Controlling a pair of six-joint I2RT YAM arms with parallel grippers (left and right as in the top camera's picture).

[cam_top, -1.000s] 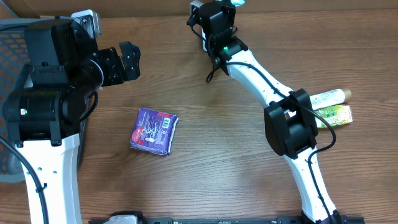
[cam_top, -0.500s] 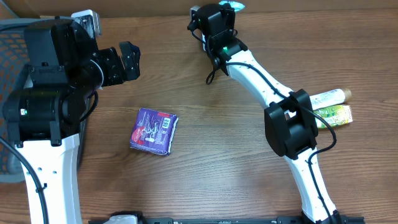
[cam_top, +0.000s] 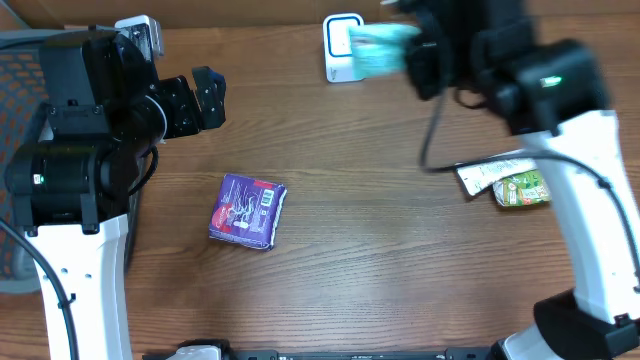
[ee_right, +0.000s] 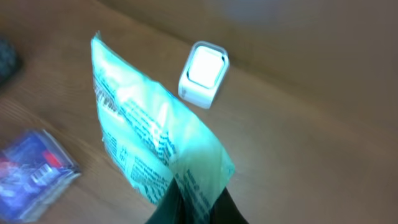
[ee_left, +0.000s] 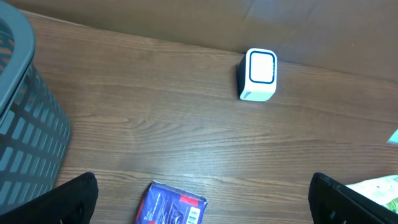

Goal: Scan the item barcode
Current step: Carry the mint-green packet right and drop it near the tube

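- Near the scanner (cam_top: pixel 343 48), a green packet (ee_right: pixel 155 146) is pinched by the right fingers (ee_right: pixel 169 208), being carried away.
- Next, it must be put down on the right, by the other packets.
- The left fingers (ee_left: pixel 71 199) are spread.

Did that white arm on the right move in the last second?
Yes. The right gripper swung rightward, off the white scanner, holding a pale green packet.

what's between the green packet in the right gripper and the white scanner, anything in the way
Nothing visible. The right gripper holds the green packet up close to the white scanner, with only bare table between them. The purple packet lies well off to the side.
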